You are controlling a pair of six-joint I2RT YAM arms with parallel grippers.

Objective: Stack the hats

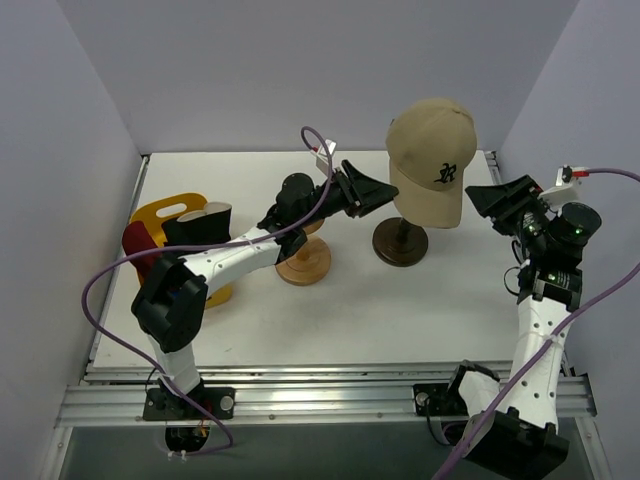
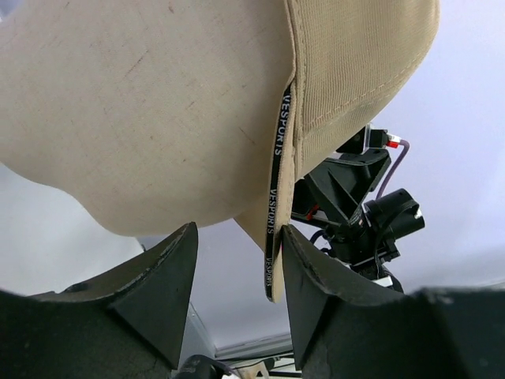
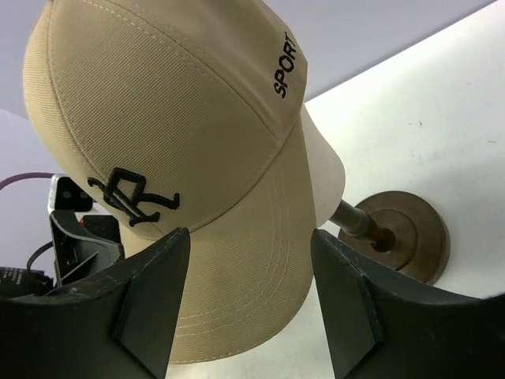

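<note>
no stacking yet: tan cap is sitting atop the stand, left gripper and right gripper hovering either side of it, part open, empty; red hat, black hat lying well left.

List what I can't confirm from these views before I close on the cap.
1. Top view: the left arm covers the top of the light wooden stand; anything on it is hidden.
2. Top view: dark red hat and black hat at the yellow tray sit partly behind that arm's elbow.
3. Wrist views: tan cap fills the frame; whether the open jaws touch it is unclear.
</note>
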